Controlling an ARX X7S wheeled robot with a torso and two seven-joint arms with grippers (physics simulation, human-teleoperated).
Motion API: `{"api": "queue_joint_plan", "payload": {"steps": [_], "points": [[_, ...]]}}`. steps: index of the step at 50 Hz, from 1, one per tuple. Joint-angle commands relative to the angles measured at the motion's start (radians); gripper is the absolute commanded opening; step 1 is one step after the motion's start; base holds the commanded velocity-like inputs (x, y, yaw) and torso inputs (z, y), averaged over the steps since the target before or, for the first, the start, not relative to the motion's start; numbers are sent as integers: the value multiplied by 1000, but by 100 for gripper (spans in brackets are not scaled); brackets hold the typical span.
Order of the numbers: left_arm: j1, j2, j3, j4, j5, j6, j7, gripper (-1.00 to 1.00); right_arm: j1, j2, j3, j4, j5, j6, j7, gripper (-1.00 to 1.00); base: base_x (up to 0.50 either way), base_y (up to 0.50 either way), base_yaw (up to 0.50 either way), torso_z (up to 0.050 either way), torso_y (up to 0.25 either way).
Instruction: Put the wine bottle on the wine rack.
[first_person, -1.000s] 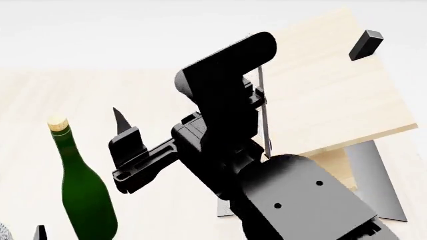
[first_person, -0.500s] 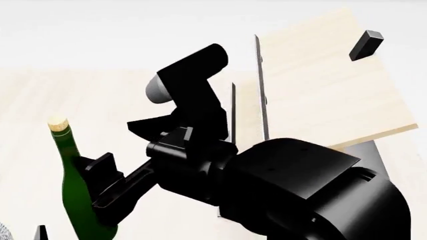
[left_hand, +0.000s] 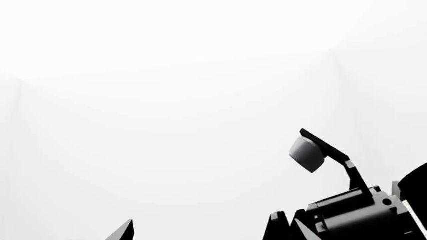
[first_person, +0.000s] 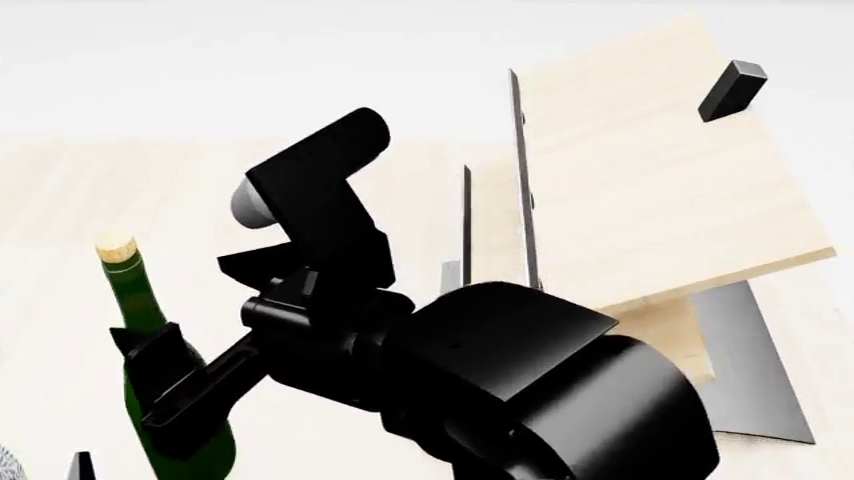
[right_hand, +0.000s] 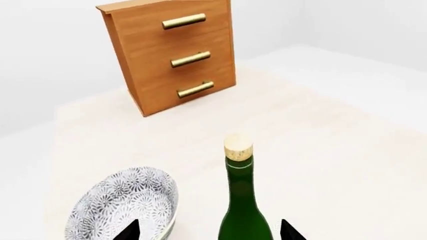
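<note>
Pale wood tabletop (right_hand: 347, 165) under white walls | wine bottle (right_hand: 244, 210) stood upright beside patterned bowl (right_hand: 127, 202), away from wine rack (first_person: 641, 170) | right gripper (right_hand: 208, 231) spread open, short of bottle | left gripper unreadable | advice: close low on body, squarely.

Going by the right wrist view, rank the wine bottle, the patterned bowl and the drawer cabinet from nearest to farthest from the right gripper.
1. The wine bottle, upright ahead of the right gripper's fingertips, nearest.
2. The patterned bowl, on the table just beside the bottle, beyond the fingertips.
3. The drawer cabinet, at the table's far end beyond both, farthest.
</note>
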Motion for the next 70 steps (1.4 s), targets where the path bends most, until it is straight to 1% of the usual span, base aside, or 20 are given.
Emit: {"api": "queue_joint_plan", "payload": {"steps": [1, 12, 19, 26, 32, 38, 43, 48, 53, 59, 62, 66, 70], "points": [[2, -4, 1, -2, -2, 5, -5, 100, -14, -22, -84, 60, -49, -104, -3, 100, 0, 0, 0, 0, 0], [1, -7, 2, -5, -6, 9, -8, 100, -4, -50, -107, 126, -58, -175, 6, 100, 0, 0, 0, 0, 0], [-2, -7, 6, -4, -5, 3, -8, 100, 0, -62, -124, 186, -72, -255, 7, 100, 0, 0, 0, 0, 0], [-1, -11, 3, -5, -11, 9, -11, 100, 19, -80, -154, 306, -89, -372, 8, 100, 0, 0, 0, 0, 0], [-3, -12, 6, -5, -10, 7, -11, 100, 34, -88, -189, 404, -53, -480, 26, 100, 0, 0, 0, 0, 0], [-2, -14, 5, -5, -12, 10, -13, 100, 50, -84, -224, 414, 22, -510, 68, 100, 0, 0, 0, 0, 0], [-3, -14, 8, -7, -11, 10, -14, 100, 50, -79, -250, 407, 56, -519, 87, 100, 0, 0, 0, 0, 0], [-6, -14, 12, -3, -10, 2, -12, 100, 63, -83, -283, 443, 74, -556, 92, 100, 0, 0, 0, 0, 0], [-2, -17, 12, 1, -11, 5, -14, 100, 82, -87, -335, 484, 104, -601, 115, 100, 0, 0, 0, 0, 0], [-3, -17, 17, 0, -8, 3, -14, 100, 102, -89, -422, 606, 101, -735, 120, 100, 0, 0, 0, 0, 0], [-3, -18, 17, 2, -9, 3, -14, 100, 110, -87, -459, 625, 121, -771, 132, 100, 0, 0, 0, 0, 0], [-3, -19, 17, 3, -11, 3, -16, 100, 128, -91, -531, 676, 163, -832, 147, 100, 0, 0, 0, 0, 0], [-5, -19, 18, 0, -11, 4, -16, 100, 150, -90, -594, 695, 220, -860, 169, 100, 0, 0, 0, 0, 0]]}}
